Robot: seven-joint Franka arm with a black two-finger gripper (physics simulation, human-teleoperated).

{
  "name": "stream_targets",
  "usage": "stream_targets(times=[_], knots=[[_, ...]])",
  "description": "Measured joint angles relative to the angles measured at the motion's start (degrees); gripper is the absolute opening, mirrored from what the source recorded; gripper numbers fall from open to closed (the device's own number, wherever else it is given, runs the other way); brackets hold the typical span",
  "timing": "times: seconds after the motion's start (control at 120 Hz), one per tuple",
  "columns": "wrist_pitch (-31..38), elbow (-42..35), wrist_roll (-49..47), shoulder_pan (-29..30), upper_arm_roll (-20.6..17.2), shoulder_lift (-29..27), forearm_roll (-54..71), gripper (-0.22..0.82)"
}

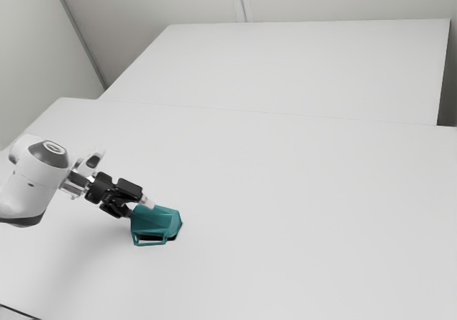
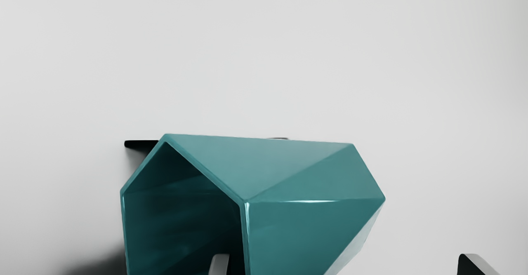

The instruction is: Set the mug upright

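Holds jaws wide apart at the mug [image 1: 158,220] lying sideways on the desk [image 1: 300,198], with one finger [image 2: 220,264] at its open mouth [image 2: 181,217].

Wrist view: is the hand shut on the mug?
No, the hand is open, one finger at the mouth of the mug, the other clear of it.

Pale, perhaps panelled walls [image 1: 157,0] beyond a white table [image 1: 300,206].

The rounded white arm [image 1: 36,181] has a dark grey cap [image 1: 44,154] and black pincer [image 1: 138,208].
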Motion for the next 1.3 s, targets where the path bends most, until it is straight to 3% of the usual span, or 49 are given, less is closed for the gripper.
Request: stream_targets(times=[0.35,0.983,1.3], knots=[[1.35,-0.88,-1.65,0.11,0.03,0.26,-0.50,0.25],[2.11,-0.97,-3.07,0.23,0.02,0.29,-1.14,0.10],[2.22,0.07,-3.63,-0.53,-0.02,0.13,-1.11,-0.05]])
